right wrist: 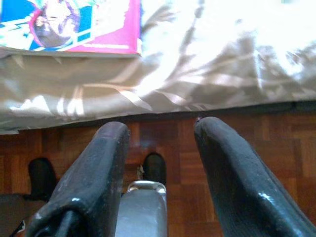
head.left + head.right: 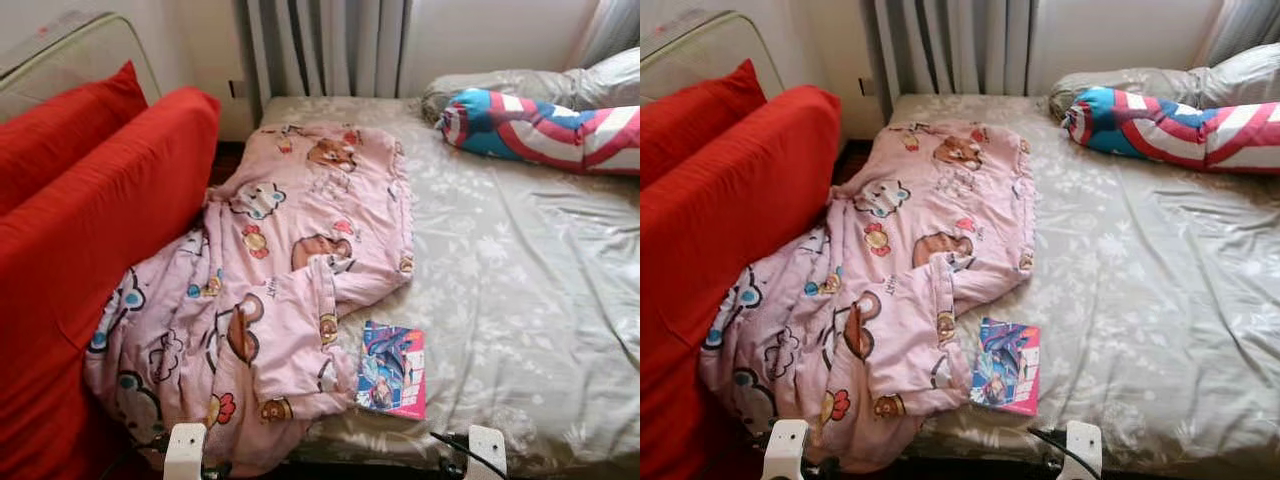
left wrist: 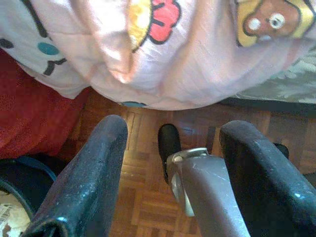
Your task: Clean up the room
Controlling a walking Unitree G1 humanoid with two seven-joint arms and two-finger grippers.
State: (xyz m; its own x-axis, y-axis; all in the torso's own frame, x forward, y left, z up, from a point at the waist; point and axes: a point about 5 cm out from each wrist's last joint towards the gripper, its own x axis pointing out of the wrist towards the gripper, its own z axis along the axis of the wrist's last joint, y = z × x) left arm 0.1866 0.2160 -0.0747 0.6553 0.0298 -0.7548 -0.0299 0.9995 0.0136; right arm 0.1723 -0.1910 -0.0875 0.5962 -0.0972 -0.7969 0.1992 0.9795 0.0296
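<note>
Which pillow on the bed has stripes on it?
The long bolster pillow with red, white and blue stripes, by the head of the bed. The pillows behind it are plain grey-beige, like the sheet.

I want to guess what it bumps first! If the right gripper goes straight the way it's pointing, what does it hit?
Probably the side of the bed. The right gripper, open, points over the wood floor at the sheet's hanging edge. The book lies higher up, on top. Depth is hard to judge.

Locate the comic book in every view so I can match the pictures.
Left eye view: comic book on the bed's near edge, beside the pink blanket.
Right eye view: same spot, slightly further left.
Left wrist view: not visible.
Right wrist view: at the frame's corner, on the sheet.
Shared landmark: the grey floral sheet.
</note>
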